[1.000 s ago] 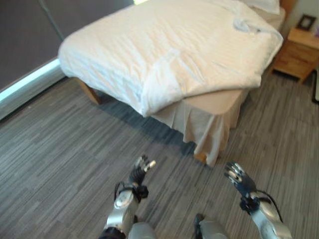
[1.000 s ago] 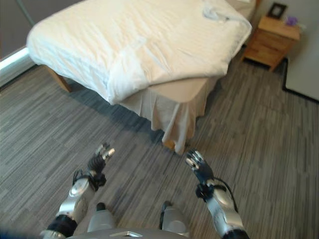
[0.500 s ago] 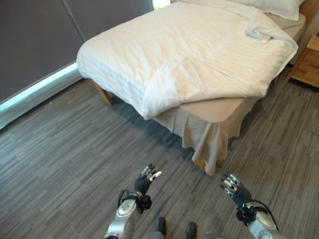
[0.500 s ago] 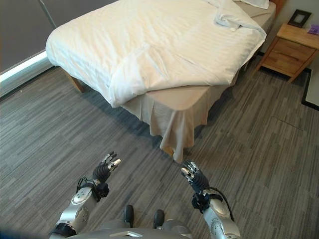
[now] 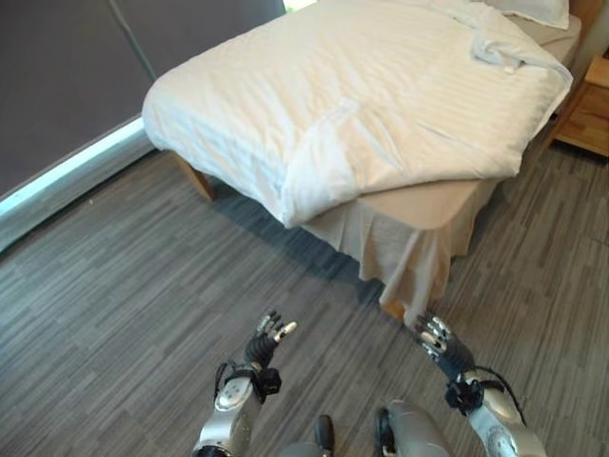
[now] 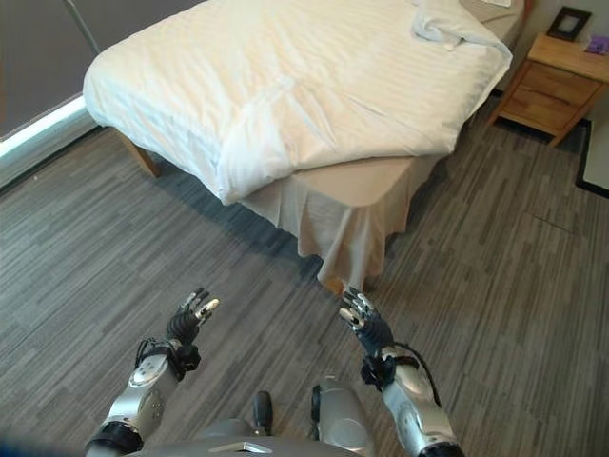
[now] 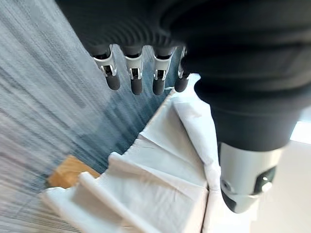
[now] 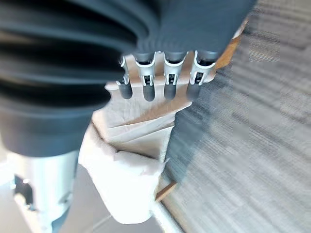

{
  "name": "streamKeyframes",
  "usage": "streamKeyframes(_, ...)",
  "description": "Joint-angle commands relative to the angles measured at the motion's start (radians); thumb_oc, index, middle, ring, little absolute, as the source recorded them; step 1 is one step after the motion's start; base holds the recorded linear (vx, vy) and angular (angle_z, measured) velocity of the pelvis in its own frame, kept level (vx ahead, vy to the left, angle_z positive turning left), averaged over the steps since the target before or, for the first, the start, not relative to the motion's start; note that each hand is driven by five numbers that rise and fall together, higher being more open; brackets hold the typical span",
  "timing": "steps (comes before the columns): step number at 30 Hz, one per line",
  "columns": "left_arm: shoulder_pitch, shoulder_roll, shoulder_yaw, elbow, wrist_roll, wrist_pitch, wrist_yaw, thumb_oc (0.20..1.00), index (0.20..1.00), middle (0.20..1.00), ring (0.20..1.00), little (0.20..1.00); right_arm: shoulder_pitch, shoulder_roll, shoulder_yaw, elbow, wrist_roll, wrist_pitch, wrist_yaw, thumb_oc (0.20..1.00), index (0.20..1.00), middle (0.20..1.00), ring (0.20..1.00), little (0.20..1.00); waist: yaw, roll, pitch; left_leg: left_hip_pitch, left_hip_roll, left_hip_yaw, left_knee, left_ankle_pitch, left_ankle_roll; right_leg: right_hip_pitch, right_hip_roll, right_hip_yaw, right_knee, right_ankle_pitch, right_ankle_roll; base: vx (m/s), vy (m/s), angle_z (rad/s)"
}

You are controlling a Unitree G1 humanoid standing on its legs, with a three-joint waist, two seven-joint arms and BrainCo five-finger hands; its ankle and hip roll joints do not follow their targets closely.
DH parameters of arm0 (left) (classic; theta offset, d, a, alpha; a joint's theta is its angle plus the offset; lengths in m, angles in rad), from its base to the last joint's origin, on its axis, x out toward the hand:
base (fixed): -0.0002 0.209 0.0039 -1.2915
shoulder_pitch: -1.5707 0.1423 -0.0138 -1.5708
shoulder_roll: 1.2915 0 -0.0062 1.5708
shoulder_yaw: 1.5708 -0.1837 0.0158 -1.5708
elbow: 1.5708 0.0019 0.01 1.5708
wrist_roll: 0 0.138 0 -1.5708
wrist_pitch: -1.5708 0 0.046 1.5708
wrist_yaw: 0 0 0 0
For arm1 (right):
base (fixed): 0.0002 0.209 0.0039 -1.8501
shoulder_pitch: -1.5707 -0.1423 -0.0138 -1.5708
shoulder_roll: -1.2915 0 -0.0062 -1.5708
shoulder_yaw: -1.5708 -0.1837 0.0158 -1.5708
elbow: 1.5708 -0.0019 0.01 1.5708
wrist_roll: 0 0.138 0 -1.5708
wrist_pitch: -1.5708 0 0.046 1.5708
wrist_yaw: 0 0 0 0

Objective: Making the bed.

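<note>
Both hands have come nearer the bed since a moment ago. My left hand (image 6: 188,318) and right hand (image 6: 361,319) hang open and empty; the duvet (image 5: 381,105) lies skewed, baring the mattress corner (image 5: 428,203). Grabbing the bed skirt (image 5: 400,262) instead could drag it.

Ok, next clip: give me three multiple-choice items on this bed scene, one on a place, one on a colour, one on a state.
1. Where does the wooden nightstand stand?
A. by the head of the bed
B. at the foot of the bed
C. under the window

2. What colour is the duvet?
A. white
B. navy
C. red

3. How is the left hand?
A. shut on the duvet
B. open, holding nothing
C. pressing the mattress

Answers: 1 A, it sits beside the bed's far end; 2 A, the cover is white throughout; 3 B, its fingers are relaxed over the grey floor, as are those of the right hand.
</note>
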Motion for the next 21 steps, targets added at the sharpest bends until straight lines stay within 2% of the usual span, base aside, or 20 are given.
streamKeyframes(1,-0.06,0.022,0.026,-0.053,-0.006,-0.054,0.006,1.0,1.0,1.0,1.0,1.0,-0.037,0.03,-0.024,-0.034,0.044,-0.052,-0.011,1.0,1.0,1.0,1.0,1.0,-0.03,-0.028,-0.002,0.159,0.043,-0.042,-0.001,-0.082,-0.054,0.08,-0.01,0.06,-0.29,0.291,0.072,0.25,-0.135,0.34)
streamKeyframes(2,-0.06,0.022,0.026,-0.053,-0.006,-0.054,0.006,1.0,1.0,1.0,1.0,1.0,-0.037,0.03,-0.024,-0.034,0.044,-0.052,-0.011,1.0,1.0,1.0,1.0,1.0,-0.03,-0.028,-0.002,0.159,0.043,-0.041,-0.001,-0.082,-0.054,0.081,-0.01,0.061,-0.29,0.291,0.072,0.48,-0.322,0.34)
streamKeyframes(3,-0.072,0.016,0.021,-0.06,-0.018,-0.059,0.014,1.0,1.0,1.0,1.0,1.0,-0.049,0.028,-0.008,-0.047,0.049,-0.045,-0.007,1.0,1.0,1.0,1.0,1.0,-0.031,-0.029,-0.004,0.197,0.065,-0.034,-0.013,-0.095,-0.072,0.056,-0.028,0.012,-0.295,0.314,0.081,0.33,-0.263,0.42)
streamKeyframes(4,-0.078,0.015,0.014,-0.059,-0.013,-0.056,0.014,1.0,1.0,1.0,1.0,1.0,-0.052,0.026,-0.002,-0.049,0.044,-0.042,-0.004,1.0,1.0,1.0,1.0,1.0,-0.027,-0.031,-0.007,0.199,0.065,-0.032,-0.007,-0.096,-0.078,0.066,-0.04,-0.03,-0.293,0.311,0.075,0.42,-0.354,0.3)
streamKeyframes(5,-0.08,0.008,0.005,-0.058,-0.008,-0.055,0.01,1.0,1.0,1.0,1.0,1.0,-0.059,0.023,0.01,-0.041,0.042,-0.04,-0.004,1.0,1.0,1.0,1.0,1.0,-0.033,-0.027,-0.012,0.203,0.074,-0.038,0.001,-0.089,-0.087,0.079,-0.042,-0.039,-0.293,0.3,0.067,0.29,-0.238,0.15)
streamKeyframes(6,-0.087,-0.001,-0.009,-0.05,-0.001,-0.059,0.01,1.0,1.0,1.0,1.0,1.0,-0.077,0.017,0.019,-0.013,0.038,-0.039,-0.006,1.0,1.0,1.0,1.0,1.0,-0.04,-0.015,-0.017,0.201,0.088,-0.043,0.023,-0.061,-0.099,0.083,-0.04,-0.039,-0.279,0.292,0.06,0.33,-0.249,0.13)
streamKeyframes(7,-0.105,-0.004,-0.011,-0.046,-0.003,-0.06,0.018,1.0,1.0,1.0,1.0,1.0,-0.101,0.006,0.017,-0.009,0.048,-0.038,-0.013,1.0,1.0,1.0,1.0,1.0,-0.047,-0.001,-0.022,0.179,0.117,-0.021,0.101,0.004,-0.13,0.092,-0.044,-0.068,-0.268,0.278,0.045,0.23,-0.158,0.22)
streamKeyframes(8,-0.105,-0.004,-0.011,-0.046,-0.003,-0.06,0.018,1.0,1.0,1.0,1.0,1.0,-0.101,0.006,0.017,-0.009,0.048,-0.038,-0.013,1.0,1.0,1.0,1.0,1.0,-0.047,-0.001,-0.023,0.178,0.117,-0.021,0.101,0.004,-0.13,0.092,-0.044,-0.068,-0.268,0.278,0.045,0.29,-0.263,0.4)
streamKeyframes(9,-0.123,-0.019,-0.028,-0.059,-0.049,-0.059,0.005,1.0,1.0,1.0,1.0,1.0,-0.122,-0.004,0.022,0.007,0.105,-0.043,-0.018,1.0,1.0,1.0,1.0,1.0,-0.047,-0.012,-0.021,0.104,0.129,0.032,0.276,0.087,-0.157,0.14,-0.055,-0.108,-0.304,0.261,0.021,0.27,-0.281,0.35)
streamKeyframes(11,-0.128,-0.014,-0.044,-0.082,-0.032,-0.053,-0.01,1.0,1.0,1.0,1.0,1.0,-0.127,-0.029,0.02,0.019,0.079,-0.041,-0.022,1.0,1.0,1.0,1.0,1.0,-0.027,-0.029,-0.011,0.054,0.14,0.085,0.362,0.122,-0.162,0.21,-0.051,-0.146,-0.356,0.25,0.004,0.34,-0.316,0.42)
streamKeyframes(14,-0.123,-0.022,-0.042,-0.067,-0.047,-0.05,-0.02,1.0,1.0,1.0,1.0,1.0,-0.142,-0.044,0.01,0.042,0.072,-0.034,-0.029,1.0,1.0,1.0,1.0,1.0,0.014,-0.048,-0.009,-0.021,0.151,0.148,0.291,0.091,-0.148,0.291,-0.052,-0.158,-0.426,0.241,0.012,0.31,-0.17,0.05)
streamKeyframes(17,-0.083,-0.015,-0.034,-0.07,-0.051,-0.043,-0.028,1.0,1.0,1.0,1.0,1.0,-0.132,-0.052,0.002,0.031,0.064,-0.035,-0.024,1.0,1.0,1.0,1.0,1.0,0.051,-0.045,-0.022,-0.062,0.129,0.116,0.172,0.089,-0.15,0.337,-0.035,-0.148,-0.464,0.233,0.019,0.32,-0.077,-0.34)
streamKeyframes(20,-0.058,-0.014,-0.038,-0.07,-0.052,-0.037,-0.032,1.0,1.0,1.0,1.0,1.0,-0.12,-0.052,-0.003,0.022,0.064,-0.035,-0.023,1.0,1.0,1.0,1.0,1.0,0.065,-0.035,-0.028,-0.094,0.134,0.095,0.087,0.121,-0.156,0.37,-0.027,-0.139,-0.474,0.213,0.024,0.25,0.014,-0.49)
streamKeyframes(21,-0.047,-0.014,-0.039,-0.067,-0.057,-0.033,-0.041,1.0,1.0,1.0,1.0,1.0,-0.106,-0.05,-0.011,0.014,0.063,-0.036,-0.021,1.0,1.0,1.0,1.0,1.0,0.064,-0.024,-0.033,-0.11,0.144,0.102,0.05,0.158,-0.168,0.396,-0.026,-0.132,-0.474,0.201,0.026,0.24,0.071,-0.6)
